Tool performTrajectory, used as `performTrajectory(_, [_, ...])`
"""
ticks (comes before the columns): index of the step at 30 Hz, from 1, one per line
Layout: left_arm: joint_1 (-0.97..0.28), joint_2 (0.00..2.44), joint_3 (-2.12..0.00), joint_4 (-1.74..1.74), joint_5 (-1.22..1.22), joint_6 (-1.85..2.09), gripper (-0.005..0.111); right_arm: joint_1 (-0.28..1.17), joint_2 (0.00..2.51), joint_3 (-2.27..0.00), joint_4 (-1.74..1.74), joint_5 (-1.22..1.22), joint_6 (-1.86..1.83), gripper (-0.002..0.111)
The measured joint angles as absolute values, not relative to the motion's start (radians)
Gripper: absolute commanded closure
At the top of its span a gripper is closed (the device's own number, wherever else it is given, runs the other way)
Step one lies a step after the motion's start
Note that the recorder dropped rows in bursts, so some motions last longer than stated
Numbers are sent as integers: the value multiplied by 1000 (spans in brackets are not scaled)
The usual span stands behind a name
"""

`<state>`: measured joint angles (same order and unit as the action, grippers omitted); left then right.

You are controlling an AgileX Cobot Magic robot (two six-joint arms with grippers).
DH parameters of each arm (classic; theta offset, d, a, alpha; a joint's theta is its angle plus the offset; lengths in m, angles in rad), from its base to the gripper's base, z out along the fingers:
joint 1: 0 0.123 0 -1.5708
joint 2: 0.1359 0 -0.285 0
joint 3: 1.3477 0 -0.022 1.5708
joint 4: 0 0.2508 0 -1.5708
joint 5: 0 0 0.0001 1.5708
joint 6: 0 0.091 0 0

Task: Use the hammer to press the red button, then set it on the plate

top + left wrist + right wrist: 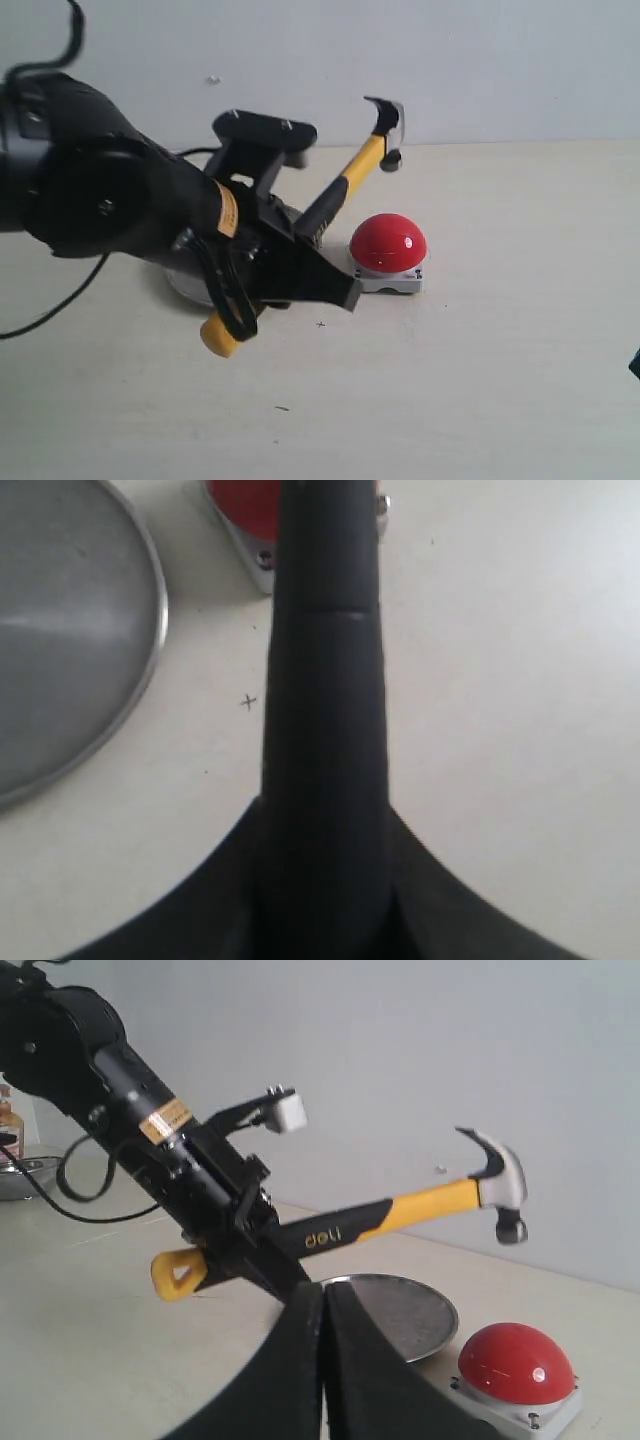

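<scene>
My left gripper [290, 270] is shut on the black grip of the hammer [360, 165], near its yellow looped end. The hammer is held in the air, tilted upward, with its steel head [385, 120] high and behind the red button [388, 242]. The button sits on its grey base on the table, apart from the hammer. The plate [185, 285] lies under my left arm, mostly hidden there, and shows better in the right wrist view [400, 1310]. The left wrist view shows the handle [322, 680] over the table between plate [60, 630] and button [245, 505]. My right gripper [324, 1295] is shut and empty, well above the table.
A black cable [50, 310] hangs in the air from my left arm. A pale wall runs behind the table. A metal object [20, 1175] stands at the far left in the right wrist view. A dark part of my right arm [636, 362] shows at the right edge.
</scene>
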<state>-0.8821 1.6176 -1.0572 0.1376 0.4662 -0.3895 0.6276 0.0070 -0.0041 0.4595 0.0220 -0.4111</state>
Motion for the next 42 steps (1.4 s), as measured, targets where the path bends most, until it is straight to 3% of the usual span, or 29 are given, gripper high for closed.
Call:
performTrajectory(7, [-872, 1480, -1094, 144, 468, -378, 107, 628, 7, -4, 460, 22, -411, 108])
performTrajectory(18, [-872, 1467, -1170, 148, 500, -347, 107, 628, 7, -4, 460, 22, -411, 108])
performTrajectory(21, [-872, 1507, -1156, 148, 495, -347, 107, 628, 7, -4, 460, 22, -411, 108])
performTrajectory(28, [-865, 1867, -1051, 97, 388, -341, 107, 628, 7, -4, 460, 22, -413, 108])
performTrajectory(36, [-858, 1599, -1151, 90, 424, -302, 107, 628, 7, -4, 460, 24, -413, 108])
performTrajectory(42, [-825, 1560, -1120, -6, 422, -211, 107, 628, 7, -4, 460, 24, -413, 108])
